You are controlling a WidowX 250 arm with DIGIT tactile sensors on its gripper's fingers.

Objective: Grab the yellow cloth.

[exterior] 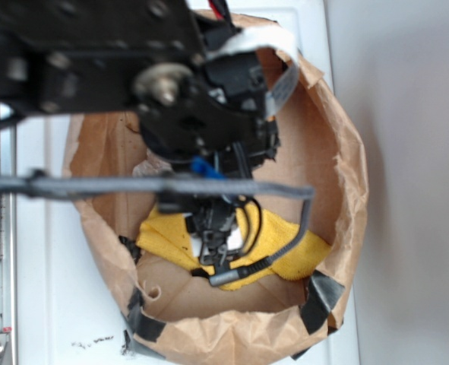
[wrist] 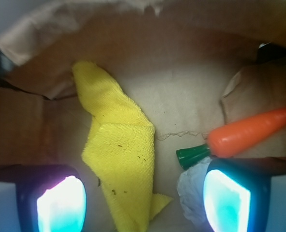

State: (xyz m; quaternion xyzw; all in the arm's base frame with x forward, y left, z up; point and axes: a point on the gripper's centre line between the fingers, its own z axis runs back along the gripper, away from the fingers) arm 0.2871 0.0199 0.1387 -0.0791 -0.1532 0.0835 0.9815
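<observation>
- Two pads (wrist: 60, 205) of the tool (wrist: 143, 203) show at the bottom of the wrist view, set wide apart with nothing between them; the tool is open and empty.
- The cloth (wrist: 118, 164) lies flat on the floor of a paper bag (exterior: 346, 152), in the gap between the pads but nearer the left-hand one in the wrist view, running from close under the tool away toward the bag's far wall.
- It is folded: a narrow strip farther out, a wider doubled part close to the tool.
- Beside the right-hand pad sit a carrot (wrist: 249, 133), its green stem end pointing toward the cloth, and a white wad (wrist: 191, 188) touching or just under that pad's edge.
- In the exterior view the arm reaches down into the bag and the tool (exterior: 216, 243) hangs over the cloth (exterior: 300, 255), covering its middle.
- For a clean grab, the tool would likely do best to shift a little toward the cloth's side, so the doubled part sits midway between the pads and the wad stays outside them.
- A straight descent until the pads press into the fabric, then closing, should pinch up a ridge.
- Risk, as a judgement: closing where it hangs now could catch the wad, or nudge the carrot's stem.
</observation>
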